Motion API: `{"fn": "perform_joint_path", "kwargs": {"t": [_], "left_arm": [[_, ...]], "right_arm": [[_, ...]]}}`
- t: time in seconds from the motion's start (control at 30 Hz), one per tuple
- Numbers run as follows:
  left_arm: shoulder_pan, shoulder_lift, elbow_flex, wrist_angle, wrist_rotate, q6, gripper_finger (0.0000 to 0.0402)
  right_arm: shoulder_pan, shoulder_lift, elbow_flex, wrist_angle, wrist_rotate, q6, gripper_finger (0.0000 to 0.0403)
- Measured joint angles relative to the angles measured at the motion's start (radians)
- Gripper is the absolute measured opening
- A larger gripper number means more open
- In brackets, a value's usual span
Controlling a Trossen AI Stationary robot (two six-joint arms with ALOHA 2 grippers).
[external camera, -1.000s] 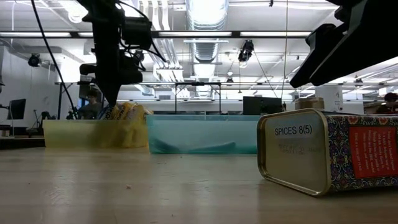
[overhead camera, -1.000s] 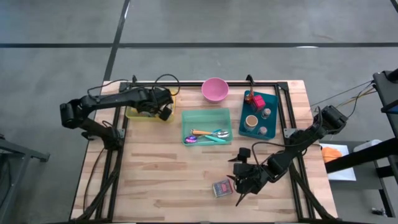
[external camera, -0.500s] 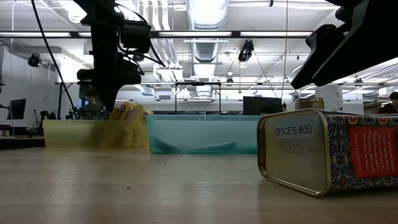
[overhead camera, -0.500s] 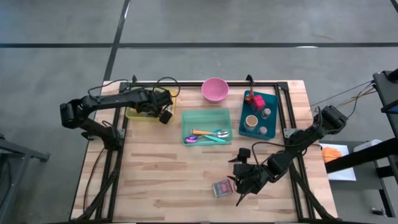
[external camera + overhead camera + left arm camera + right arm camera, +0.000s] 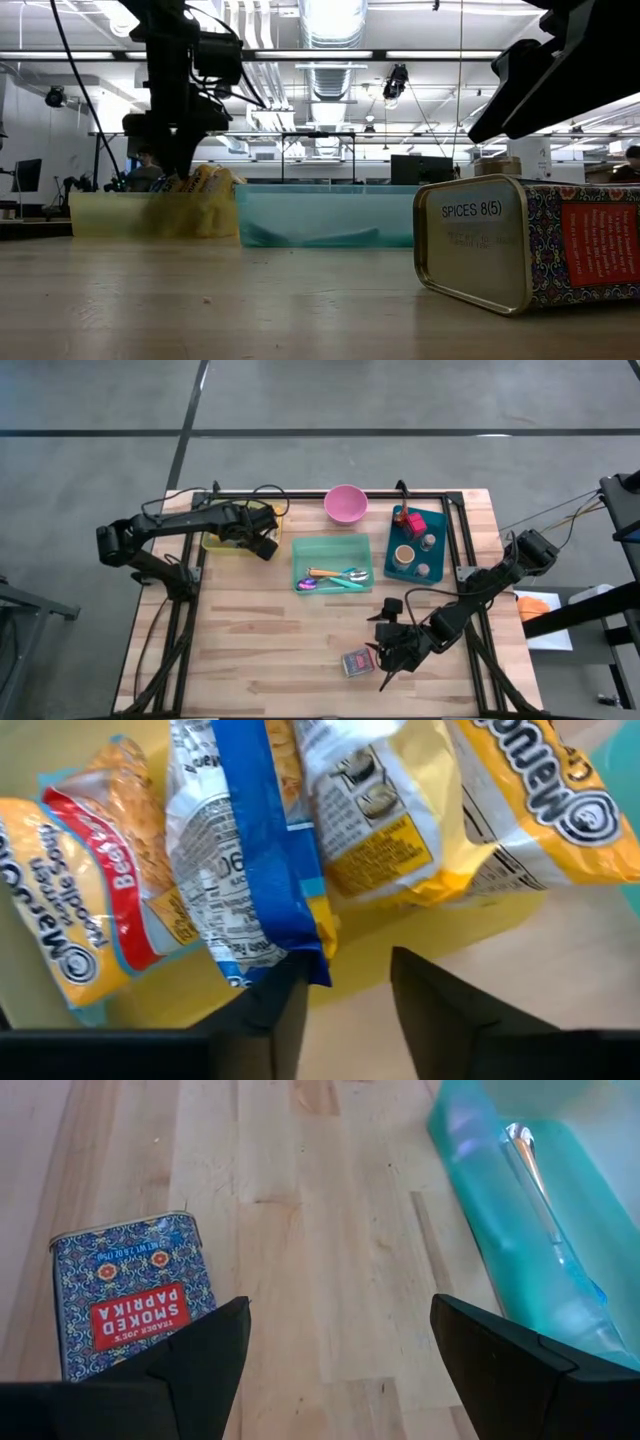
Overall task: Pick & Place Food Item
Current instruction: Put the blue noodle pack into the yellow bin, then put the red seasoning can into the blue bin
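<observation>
- Left gripper (image 5: 345, 995) had parted its fingers a little since a second earlier, when it was clamped; arm itself barely shifted over the yellow bin (image 5: 215, 542) at the far left of the table (image 5: 250, 650).
- Left fingers (image 5: 275, 1010) stood slightly apart, nothing between them; tips sat just above the blue-edged noodle packet (image 5: 250, 850), which lay released in the yellow bin.
- More ramen packets (image 5: 90, 910) were piled beside it in the same bin; low view showed the packets (image 5: 200, 195) sticking up over the bin wall.
- Right gripper (image 5: 340, 1350) hung wide open and empty near the table's near-right edge, unchanged from the earlier frames.
- Paprika tin (image 5: 130, 1310) lay flat on the wood just beside the right gripper, not touched; low view showed its end reading "SPICES 8(5)".
- Light green bin (image 5: 332, 563) sat mid-table with cutlery inside.
- Pink bowl (image 5: 345, 504) at the far edge, teal tray (image 5: 440, 525) with small jars to its right.
</observation>
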Motion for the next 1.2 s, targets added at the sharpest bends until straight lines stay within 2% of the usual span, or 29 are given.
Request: {"fn": "perform_joint_path", "kwargs": {"t": [0.33, 0.53, 0.7, 0.77, 0.93, 1.1, 1.2], "left_arm": [[-0.001, -0.03, 0.001, -0.004, 0.05, 0.0, 0.0237], [-0.003, -0.11, 0.002, -0.003, 0.049, -0.013, 0.0265], [-0.032, -0.187, 0.002, -0.001, 0.049, -0.016, 0.0273], [-0.063, -0.213, 0.002, 0.0, 0.05, -0.016, 0.0274], [-0.191, -0.241, 0.002, 0.045, 0.069, -0.019, 0.0274], [-0.36, -0.229, 0.002, 0.16, 0.102, -0.036, 0.0274], [-0.444, -0.229, 0.002, 0.235, 0.103, -0.062, 0.0274]], "right_arm": [[0.0, 0.0, 0.0, -0.002, -0.009, 0.0, 0.0307], [0.0, 0.0, 0.0, -0.004, -0.033, 0.0, 0.0307], [0.0, 0.0, 0.0, -0.005, -0.033, 0.003, 0.0307], [0.0, 0.0, 0.0, -0.004, -0.057, 0.004, 0.0307], [0.0, 0.0, 0.0, -0.001, -0.222, 0.016, 0.0307], [0.0, 0.0, 0.0, 0.008, -0.249, 0.037, 0.0307], [0.0, 0.0, 0.0, 0.021, -0.302, 0.051, 0.0307]]}}
